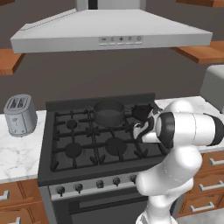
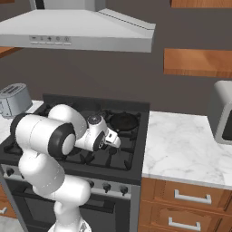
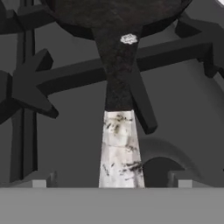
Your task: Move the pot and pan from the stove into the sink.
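The black stove [image 1: 83,144] carries the dark grey pot [image 1: 108,112] on its back middle burner. The shallow black pan [image 1: 142,113] sits on the back right burner [image 2: 123,120], partly hidden by my wrist in the left base view. In the hand view the pan [image 3: 118,13] is at the top, and its long handle [image 3: 119,92] runs down to a pale, worn end. My gripper [image 3: 112,183] is open just above that end, one fingertip [image 3: 41,183] on each side, touching nothing. It hangs over the right-hand grates [image 2: 117,141]. The sink is out of view.
A silver toaster [image 1: 19,114] stands on the marble counter left of the stove. A grey appliance [image 2: 222,113] stands on the counter [image 2: 181,145] to the right. The range hood [image 1: 113,33] hangs over the burners. Knobs [image 1: 78,188] line the stove front.
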You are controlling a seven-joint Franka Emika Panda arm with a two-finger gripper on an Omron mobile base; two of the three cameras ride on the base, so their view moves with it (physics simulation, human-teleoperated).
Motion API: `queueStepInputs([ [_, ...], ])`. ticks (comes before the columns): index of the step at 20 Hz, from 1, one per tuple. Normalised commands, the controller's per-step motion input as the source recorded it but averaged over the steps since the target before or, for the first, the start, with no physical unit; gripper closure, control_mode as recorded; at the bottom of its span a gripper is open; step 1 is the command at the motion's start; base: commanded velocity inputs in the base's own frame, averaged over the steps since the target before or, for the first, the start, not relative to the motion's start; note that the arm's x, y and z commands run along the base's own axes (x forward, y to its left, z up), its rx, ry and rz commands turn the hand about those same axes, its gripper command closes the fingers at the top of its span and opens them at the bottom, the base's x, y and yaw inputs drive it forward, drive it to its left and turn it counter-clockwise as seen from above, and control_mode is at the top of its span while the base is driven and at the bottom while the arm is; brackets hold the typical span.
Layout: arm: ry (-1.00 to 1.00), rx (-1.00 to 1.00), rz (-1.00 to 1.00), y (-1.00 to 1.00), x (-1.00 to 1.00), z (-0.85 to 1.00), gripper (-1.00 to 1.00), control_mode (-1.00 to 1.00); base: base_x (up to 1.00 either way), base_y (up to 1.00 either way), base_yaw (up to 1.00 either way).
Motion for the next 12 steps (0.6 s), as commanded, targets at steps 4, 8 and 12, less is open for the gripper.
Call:
queueStepInputs([
  [4,-0.02,-0.01,0.00,0.00,0.27,-0.32,-1.00,-1.00,0.00,0.00,0.00],
  [8,-0.05,-0.02,0.00,0.00,0.23,-0.31,-1.00,-1.00,0.00,0.00,0.00],
  [12,-0.05,0.00,0.02,-0.06,0.11,-0.53,-1.00,-1.00,0.00,0.00,0.00],
])
